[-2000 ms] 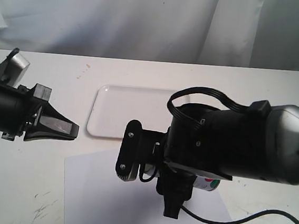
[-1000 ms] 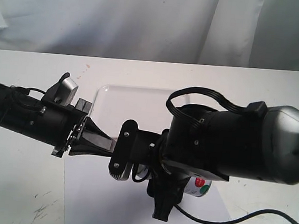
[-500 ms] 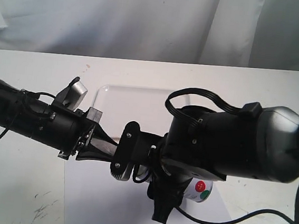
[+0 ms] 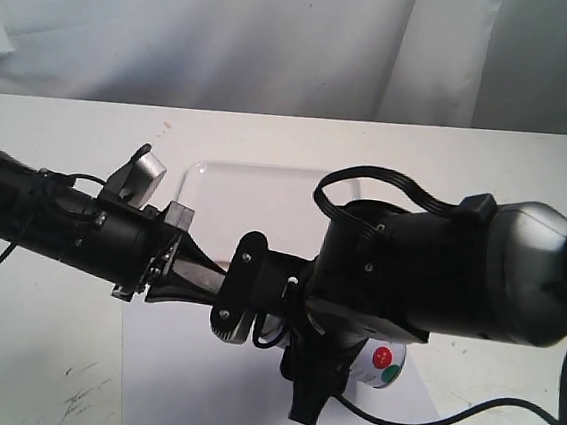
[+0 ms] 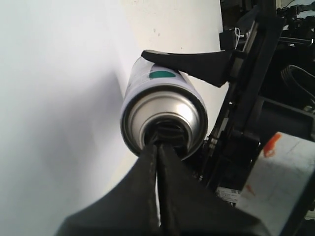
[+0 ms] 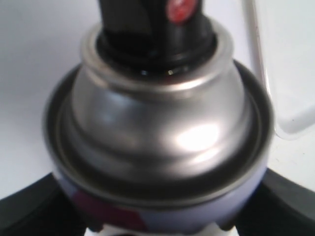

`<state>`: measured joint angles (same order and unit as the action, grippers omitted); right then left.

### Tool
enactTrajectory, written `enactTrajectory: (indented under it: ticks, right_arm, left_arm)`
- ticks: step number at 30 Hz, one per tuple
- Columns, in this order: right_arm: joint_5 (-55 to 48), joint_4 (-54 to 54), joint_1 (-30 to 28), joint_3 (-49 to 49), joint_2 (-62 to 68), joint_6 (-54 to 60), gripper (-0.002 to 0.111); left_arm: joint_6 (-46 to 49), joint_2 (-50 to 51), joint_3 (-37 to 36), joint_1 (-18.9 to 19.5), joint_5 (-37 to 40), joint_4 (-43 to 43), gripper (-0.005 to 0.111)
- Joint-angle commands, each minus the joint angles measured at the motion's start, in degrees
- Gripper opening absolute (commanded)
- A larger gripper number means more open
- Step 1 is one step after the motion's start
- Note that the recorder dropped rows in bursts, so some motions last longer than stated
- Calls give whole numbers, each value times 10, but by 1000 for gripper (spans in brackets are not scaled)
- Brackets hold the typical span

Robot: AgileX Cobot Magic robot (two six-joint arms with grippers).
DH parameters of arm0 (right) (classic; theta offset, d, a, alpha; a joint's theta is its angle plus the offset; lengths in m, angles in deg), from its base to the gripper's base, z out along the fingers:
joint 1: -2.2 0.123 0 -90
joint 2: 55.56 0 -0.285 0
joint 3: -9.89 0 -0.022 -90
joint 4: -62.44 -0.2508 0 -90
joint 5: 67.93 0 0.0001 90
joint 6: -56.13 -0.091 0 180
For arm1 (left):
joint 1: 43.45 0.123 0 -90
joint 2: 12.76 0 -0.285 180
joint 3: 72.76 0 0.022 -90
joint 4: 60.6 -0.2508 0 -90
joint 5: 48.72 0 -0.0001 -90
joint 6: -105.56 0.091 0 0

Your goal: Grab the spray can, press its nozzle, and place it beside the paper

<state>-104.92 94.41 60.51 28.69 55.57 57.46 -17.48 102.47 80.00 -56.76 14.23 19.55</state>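
My right gripper (image 4: 350,352) is shut on the spray can (image 4: 382,363) and holds it tipped on its side above the paper (image 4: 174,363); only its dotted label end shows under the arm. In the right wrist view the silver dome (image 6: 162,128) fills the frame between the two black fingers (image 6: 29,209), with the black nozzle (image 6: 152,19) beyond it. My left gripper (image 5: 157,145) is shut, and its joined tips touch the nozzle (image 5: 171,132) in the middle of the dome (image 5: 165,110). In the exterior view the left gripper (image 4: 215,276) reaches in from the left.
A white raised-rim tray (image 4: 250,194) lies on the table behind the paper, partly covered by both arms. The right arm's black cable (image 4: 465,416) trails over the table at the front right. A white curtain closes the back.
The left arm has swung in from the left edge to the can's top, its jaws shut. Over the last half second it has hardly moved. The can has sunk slightly.
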Motion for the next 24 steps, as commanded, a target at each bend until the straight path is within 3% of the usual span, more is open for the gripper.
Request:
enactTrajectory:
  ticks: [1,6,24]
  right_arm:
    - [8,0,-3,-1,-5,-2,0]
    - [14,-1,-3,-1,-5,-2,0]
    - [17,-1,-3,-1,-5,-2,0]
  left_arm:
    - [6,0,4,-11,0,11,0]
    - [16,0,4,-27,-2,8,0]
    - [16,0,4,-27,-12,1,0]
